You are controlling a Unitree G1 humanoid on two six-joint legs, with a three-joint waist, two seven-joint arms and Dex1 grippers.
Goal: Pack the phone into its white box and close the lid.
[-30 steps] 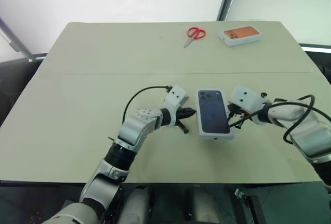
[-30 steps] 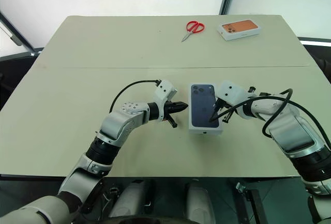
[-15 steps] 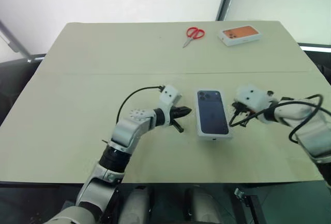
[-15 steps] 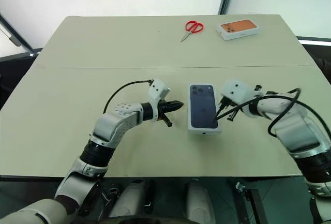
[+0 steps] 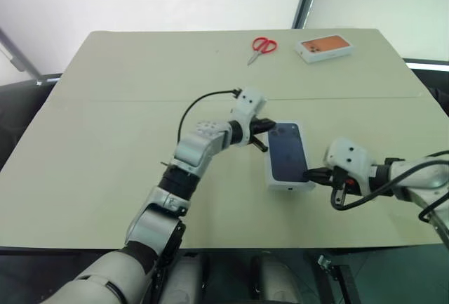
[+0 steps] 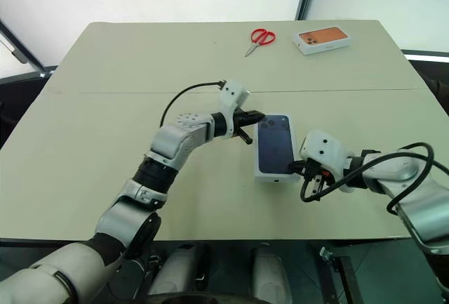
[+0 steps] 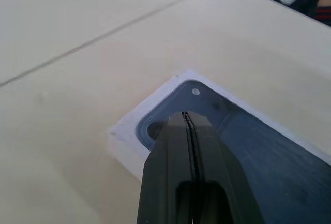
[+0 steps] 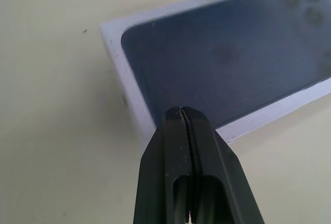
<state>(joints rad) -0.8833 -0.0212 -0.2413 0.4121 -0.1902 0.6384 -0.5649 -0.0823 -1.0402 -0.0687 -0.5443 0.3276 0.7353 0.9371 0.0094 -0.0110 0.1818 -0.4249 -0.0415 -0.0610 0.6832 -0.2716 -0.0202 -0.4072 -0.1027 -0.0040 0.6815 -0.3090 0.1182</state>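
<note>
**At the closed box: both grippers held shut over the lid**

At the far corner of the lid (image 5: 287,155), left gripper (image 5: 266,124) clenched, black fingers (image 7: 189,146) pinched flat together with nothing between them, tip poised over the camera cluster of the printed dark blue phone picture. Contact with the lid surface not clear from the wrist view. At the opposite, near corner, right gripper (image 5: 313,175) likewise clamped on nothing, fingers (image 8: 187,146) sealed in a single seam, tip at the lid's white border on the near right edge; touching or just short of it, cannot tell.

Between the two tips, lid seated squarely over the white box (image 6: 272,176), only a thin white side wall showing beneath the near edge. Contents of the box hidden under the lid, so the phone not to be seen and its place not to be told.

Beyond the left gripper, well apart on the far side of the table (image 5: 105,142), red-handled scissors (image 5: 262,46) lying flat, and just beside them to the right an orange-topped white box (image 5: 324,47), closed, its inside not visible.
</note>
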